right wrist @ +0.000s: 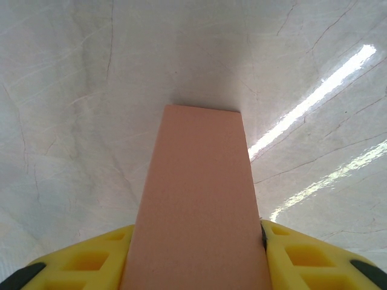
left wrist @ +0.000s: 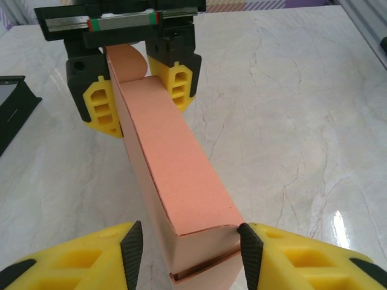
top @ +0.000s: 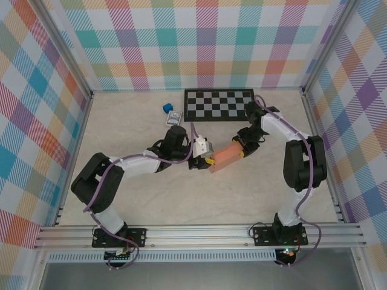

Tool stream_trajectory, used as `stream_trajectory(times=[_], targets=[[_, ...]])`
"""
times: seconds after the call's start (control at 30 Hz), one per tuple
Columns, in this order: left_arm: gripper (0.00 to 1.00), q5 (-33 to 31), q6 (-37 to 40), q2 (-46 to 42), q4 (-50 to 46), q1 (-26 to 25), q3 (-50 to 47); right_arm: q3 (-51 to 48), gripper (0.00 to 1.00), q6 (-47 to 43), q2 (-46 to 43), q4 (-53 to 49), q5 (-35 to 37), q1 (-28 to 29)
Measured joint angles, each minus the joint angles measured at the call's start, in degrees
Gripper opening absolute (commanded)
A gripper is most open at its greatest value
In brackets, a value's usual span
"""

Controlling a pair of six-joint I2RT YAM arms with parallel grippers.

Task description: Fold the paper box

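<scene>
The paper box (top: 225,156) is a long salmon-orange rectangular box held off the table between both arms. My right gripper (top: 243,145) is shut on its far end; its yellow fingers (left wrist: 179,81) press both sides, and a rounded flap (left wrist: 128,60) sticks up between them. In the right wrist view the box (right wrist: 196,199) runs out from between that gripper (right wrist: 196,266). My left gripper (left wrist: 190,257) is open around the near end (left wrist: 199,241). Its right pad (left wrist: 250,254) touches the box corner, while the left pad (left wrist: 132,254) stands a little apart. The near end flap shows a thin slit.
A black-and-white checkerboard (top: 219,104) lies at the back of the marble table (top: 121,121). A tiny blue cube (top: 166,108) and a small card pack (top: 175,118) sit to its left. Plaid walls enclose three sides.
</scene>
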Motion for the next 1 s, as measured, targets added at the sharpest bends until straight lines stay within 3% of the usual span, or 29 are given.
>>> stream_trajectory(times=[0.2, 0.37, 1.0], targets=[[0.28, 0.74, 5.07, 0.04, -1.57, -0.39, 0.09, 0.00, 0.27, -1.01, 0.00, -0.09, 0.00, 0.00], [0.20, -0.04, 10.56, -0.26, -2.69, -0.74, 0.09, 0.00, 0.27, -2.16, 0.00, -0.31, 0.13, 0.00], [0.20, -8.11, 25.40, -1.29, -5.62, -5.33, 0.57, -0.74, 0.27, -3.15, -0.46, -0.07, 0.57, -0.37]])
